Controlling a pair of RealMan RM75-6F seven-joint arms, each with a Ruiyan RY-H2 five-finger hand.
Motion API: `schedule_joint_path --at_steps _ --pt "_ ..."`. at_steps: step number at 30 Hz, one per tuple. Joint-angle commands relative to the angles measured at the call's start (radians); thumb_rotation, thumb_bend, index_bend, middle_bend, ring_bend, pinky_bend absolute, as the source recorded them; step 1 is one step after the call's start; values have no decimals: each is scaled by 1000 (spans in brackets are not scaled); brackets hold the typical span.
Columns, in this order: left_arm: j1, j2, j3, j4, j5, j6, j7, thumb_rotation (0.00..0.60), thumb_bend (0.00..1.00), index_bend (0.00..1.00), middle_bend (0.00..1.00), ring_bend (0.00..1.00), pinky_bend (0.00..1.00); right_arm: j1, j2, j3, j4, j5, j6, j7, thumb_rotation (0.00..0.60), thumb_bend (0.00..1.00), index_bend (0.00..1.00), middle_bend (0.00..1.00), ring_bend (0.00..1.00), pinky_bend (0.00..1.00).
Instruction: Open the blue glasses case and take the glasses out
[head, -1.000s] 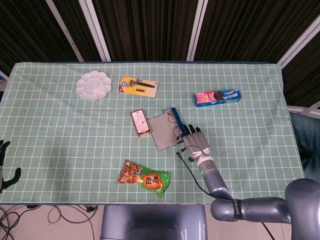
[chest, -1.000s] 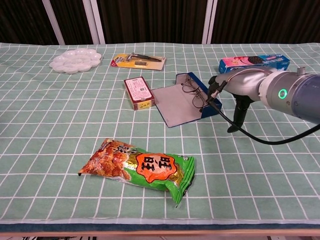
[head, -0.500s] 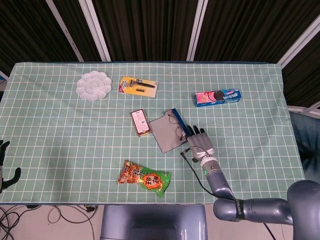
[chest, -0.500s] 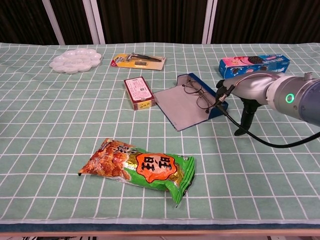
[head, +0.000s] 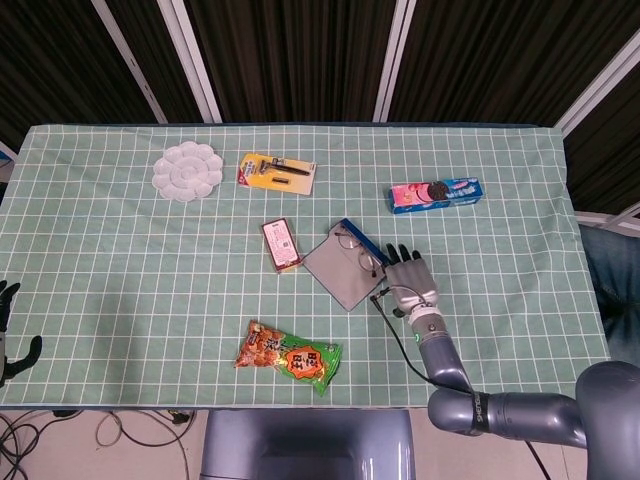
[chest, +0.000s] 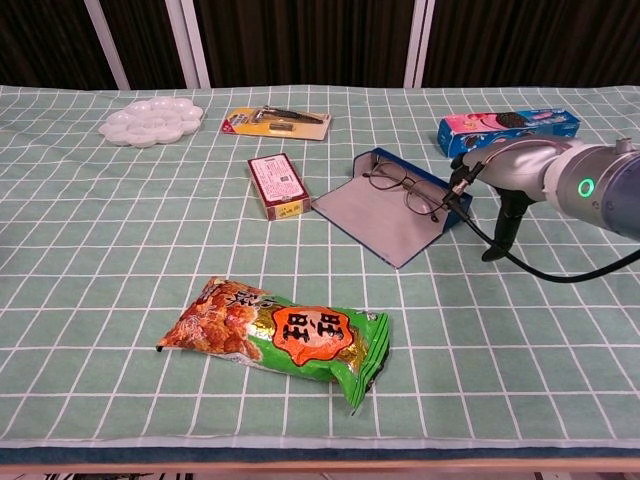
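Blue glasses case (head: 345, 268): open, lid flat on the table, just right of the red box (head: 281, 245).
Glasses (head: 361, 252): lying in the case's far edge.
Right hand (head: 410, 279): touching the case's right end; whether it grips, cannot tell.
Left hand (head: 8, 330): well left of the red box, fingers apart, holding nothing.

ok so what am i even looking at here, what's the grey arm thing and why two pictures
It is a two-armed robot at a table, seen through its own two cameras: one on its head looking down, one on its chest looking across. The grey arm ends in the right robot hand, which rests against the open blue glasses case with the glasses lying in it; whether it grips anything is unclear. The left robot hand waits at the table's edge. Also on the checked cloth: a snack bag, a cookie box and a white palette.
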Motion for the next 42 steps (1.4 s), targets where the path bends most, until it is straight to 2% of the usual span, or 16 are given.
schedule_joint_path --at_steps 1,42 --pt "0 0 0 0 -1 -1 0 600 391 71 0 0 0 1 -2 4 12 6 -3 -4 600 229 310 0 0 170" --pt "-1 4 1 -5 -4 -4 -1 600 392 71 0 0 0 -4 -64 71 192 31 -37 -6 600 242 311 0 0 170"
